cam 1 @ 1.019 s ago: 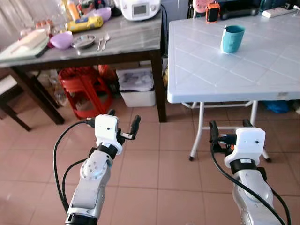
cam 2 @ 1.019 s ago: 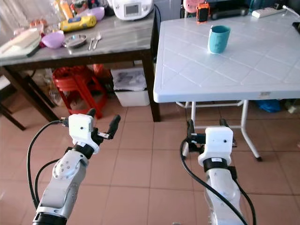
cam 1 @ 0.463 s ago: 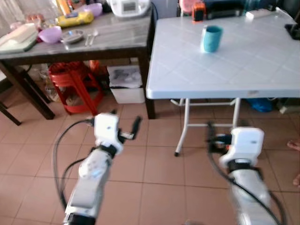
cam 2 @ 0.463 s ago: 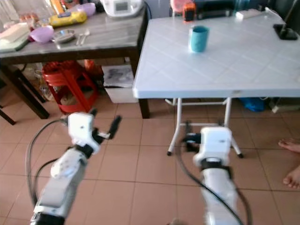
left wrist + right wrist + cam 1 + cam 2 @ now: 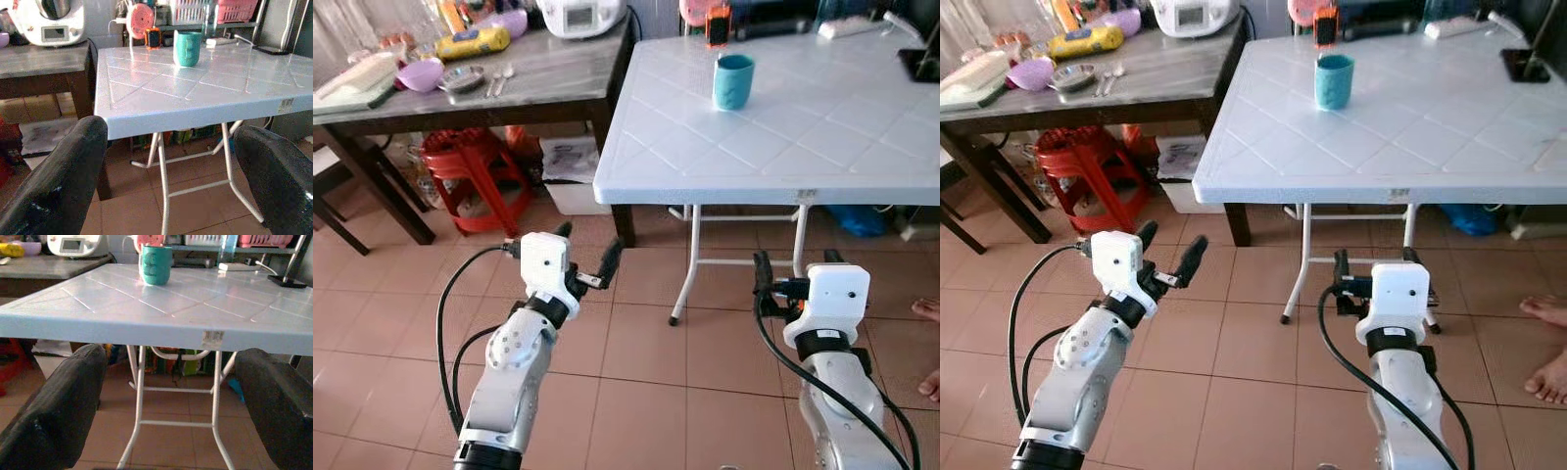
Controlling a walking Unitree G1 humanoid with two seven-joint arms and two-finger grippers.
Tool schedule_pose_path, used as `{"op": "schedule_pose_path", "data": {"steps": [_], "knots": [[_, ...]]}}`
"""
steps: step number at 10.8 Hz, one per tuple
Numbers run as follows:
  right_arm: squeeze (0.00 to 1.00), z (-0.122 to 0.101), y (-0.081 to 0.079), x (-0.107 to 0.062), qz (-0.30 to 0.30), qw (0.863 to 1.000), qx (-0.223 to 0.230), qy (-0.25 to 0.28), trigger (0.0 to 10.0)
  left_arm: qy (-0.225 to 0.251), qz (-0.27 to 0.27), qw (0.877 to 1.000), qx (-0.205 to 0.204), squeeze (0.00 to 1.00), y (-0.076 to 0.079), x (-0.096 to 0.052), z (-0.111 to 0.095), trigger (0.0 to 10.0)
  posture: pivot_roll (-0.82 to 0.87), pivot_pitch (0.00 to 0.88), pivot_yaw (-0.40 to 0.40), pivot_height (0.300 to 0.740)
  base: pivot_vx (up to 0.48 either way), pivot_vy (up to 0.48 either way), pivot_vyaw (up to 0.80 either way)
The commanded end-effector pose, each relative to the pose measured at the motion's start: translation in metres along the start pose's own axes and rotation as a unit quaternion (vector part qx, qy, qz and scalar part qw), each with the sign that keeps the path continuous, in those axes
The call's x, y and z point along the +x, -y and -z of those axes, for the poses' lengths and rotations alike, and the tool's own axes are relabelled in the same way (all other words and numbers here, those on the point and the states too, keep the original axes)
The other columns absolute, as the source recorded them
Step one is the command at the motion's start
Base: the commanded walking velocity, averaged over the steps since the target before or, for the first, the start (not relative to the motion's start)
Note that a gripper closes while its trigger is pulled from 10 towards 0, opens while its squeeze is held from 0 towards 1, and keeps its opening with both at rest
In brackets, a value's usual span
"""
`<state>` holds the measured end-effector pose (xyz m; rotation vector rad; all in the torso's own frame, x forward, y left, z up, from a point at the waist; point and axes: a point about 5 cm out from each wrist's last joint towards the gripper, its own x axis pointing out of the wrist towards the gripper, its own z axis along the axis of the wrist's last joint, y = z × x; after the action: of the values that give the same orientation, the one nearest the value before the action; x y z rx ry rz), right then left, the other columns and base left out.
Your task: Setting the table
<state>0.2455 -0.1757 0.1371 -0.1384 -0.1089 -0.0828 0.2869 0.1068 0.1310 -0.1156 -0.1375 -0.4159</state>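
My left gripper (image 5: 585, 257) and right gripper (image 5: 790, 264) hover over the tiled floor (image 5: 646, 343), fingers spread and empty. The teal cup (image 5: 732, 81) stands upright on the white tabletop (image 5: 783, 137) ahead.

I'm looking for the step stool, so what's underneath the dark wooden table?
Under the dark wooden table stand a red plastic stool and, beside it, a white bin lined with a plastic bag. The tabletop and shadow cover whatever sits farther back.
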Motion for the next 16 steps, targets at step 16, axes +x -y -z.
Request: {"op": "schedule_pose_path", "data": {"steps": [16], "knots": [[0.0, -0.0012, -0.0057, 0.0028, -0.005, 1.0, 0.011, -0.002, 10.0, -0.012, 0.026, 1.0, -0.005, 0.0, 0.0021, -0.0049, 0.0001, 10.0, -0.1, 0.102, 0.153, 0.74, 0.432, 0.0, -0.09]]}}
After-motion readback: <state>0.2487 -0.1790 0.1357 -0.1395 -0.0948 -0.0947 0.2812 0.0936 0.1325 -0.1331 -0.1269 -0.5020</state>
